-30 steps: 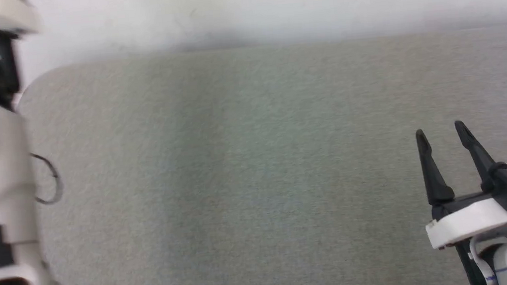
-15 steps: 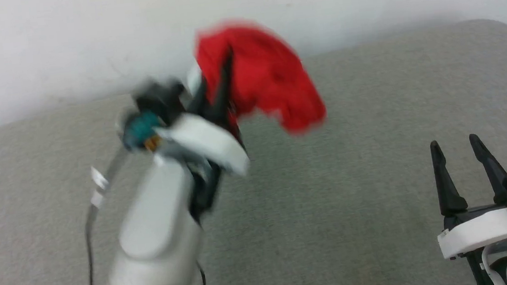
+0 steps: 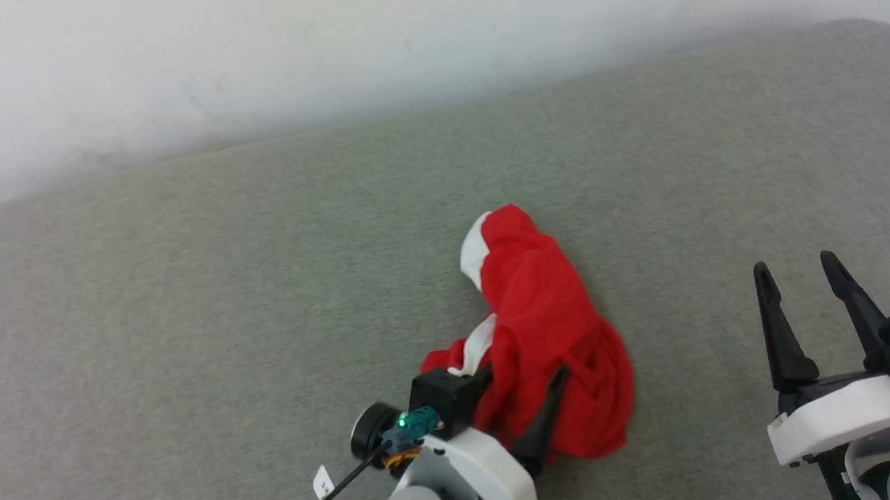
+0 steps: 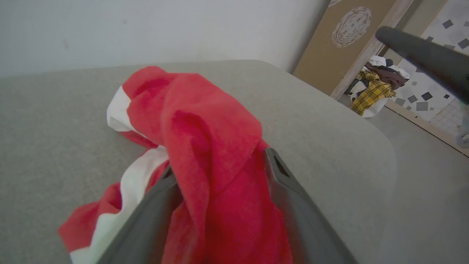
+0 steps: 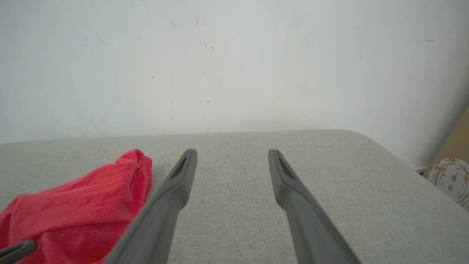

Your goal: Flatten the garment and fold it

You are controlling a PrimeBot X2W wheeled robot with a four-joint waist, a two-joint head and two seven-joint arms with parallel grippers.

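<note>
Half a second earlier the left gripper [image 4: 218, 161] held the crumpled bright red thin-fabric shorts [image 3: 549, 329] up in the air near the far edge of the pale grey cloth-covered surface [image 3: 256, 299]. Now the arm is low and close to the robot, and the shorts lie in a rumpled heap on that surface. The right gripper [image 3: 794, 261] is where it was, its two dark fingers spread wide and empty. The left gripper's fingers also stand well apart. Red cloth is bunched between them and spills over the left one, but it is draped there, not pinched. From that gripper the heap runs forward past the fingertips, ending in a raised fold. A wide white stripe [image 3: 476, 259] shows on the left side of that fold and again beside the left finger. The heap lies to the left of the right gripper, well apart from it.
</note>
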